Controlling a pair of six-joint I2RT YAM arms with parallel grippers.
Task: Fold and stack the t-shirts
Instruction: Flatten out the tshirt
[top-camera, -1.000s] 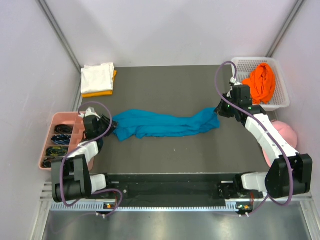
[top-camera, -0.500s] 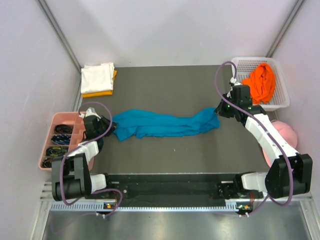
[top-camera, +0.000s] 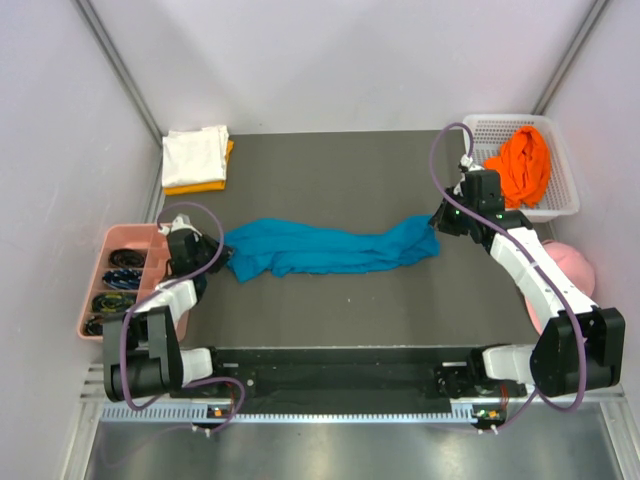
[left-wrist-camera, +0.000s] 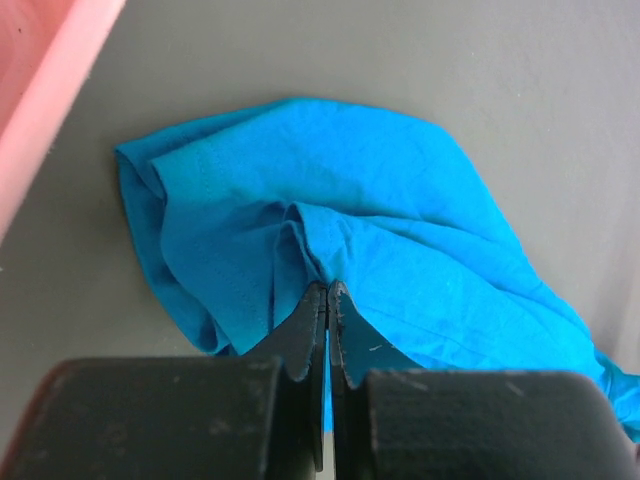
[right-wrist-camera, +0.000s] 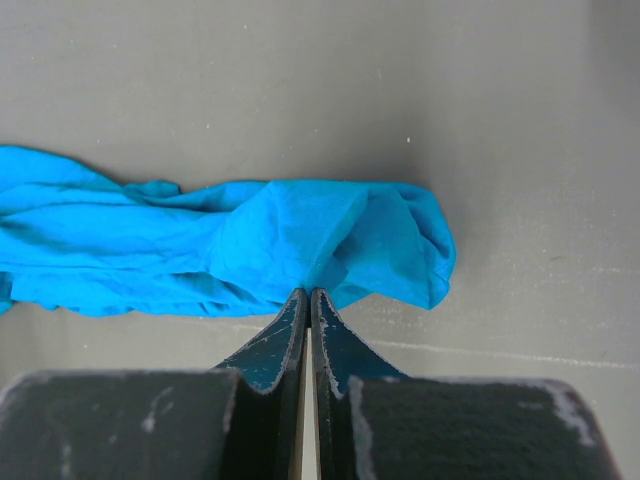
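teal-blue t-shirt (top-camera: 330, 248) lying stretched out, left hand (left-wrist-camera: 327, 292) pinching one end, right hand (right-wrist-camera: 307, 296) pinching the other end

White-black arms (top-camera: 527, 262), apparently purple cables (top-camera: 433, 165)

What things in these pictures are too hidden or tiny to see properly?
- Top view: the yellow-orange t-shirt lies under the white t-shirt, so only its edge shows.
- Top view: the pink cap is partly covered by the right arm.
- Top view: the things inside the pink tray are too small to name.
- Wrist views: the teal-blue t-shirt is cut off by the picture edges.
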